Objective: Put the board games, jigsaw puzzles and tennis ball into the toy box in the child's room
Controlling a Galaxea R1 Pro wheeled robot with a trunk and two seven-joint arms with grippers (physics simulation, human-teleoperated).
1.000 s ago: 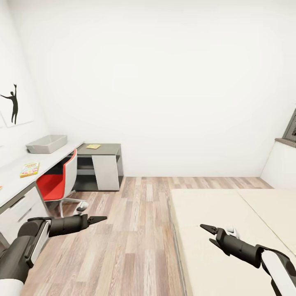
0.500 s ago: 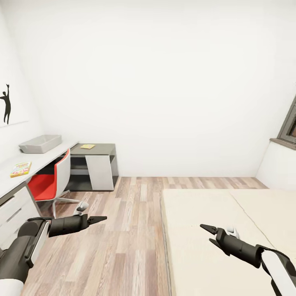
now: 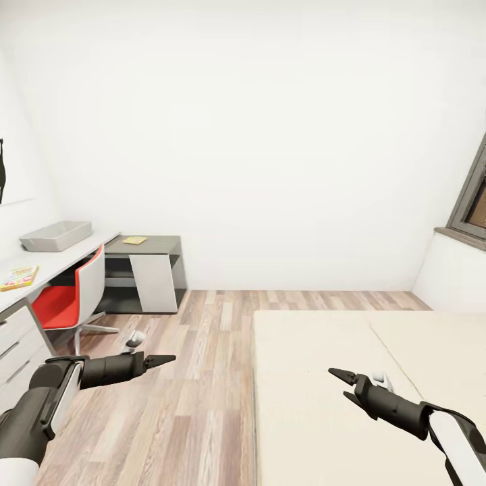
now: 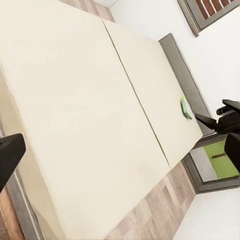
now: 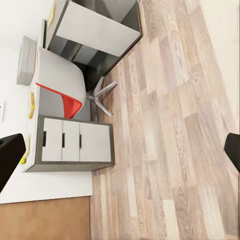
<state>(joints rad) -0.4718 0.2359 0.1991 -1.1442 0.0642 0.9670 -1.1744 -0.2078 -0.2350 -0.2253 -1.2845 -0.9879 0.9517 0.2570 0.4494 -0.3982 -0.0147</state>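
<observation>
Over by the left wall, the toy box [image 3: 55, 236] sits on the surface [image 3: 40, 266]; both hands, left hand [image 3: 164, 359] and right hand [image 3: 339, 379], hover empty with fingers spread wide.

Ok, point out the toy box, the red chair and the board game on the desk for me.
toy box [image 3: 55, 236], head view, on its near sloping side wall.
red chair [image 3: 57, 305], head view, on the red seat.
board game [image 3: 18, 277], head view, on the middle of its printed top.

Head camera looks down across the room; both wrist cameras look sideways, the left at the bed [image 4: 90, 100], the right at the desk and red chair.
</observation>
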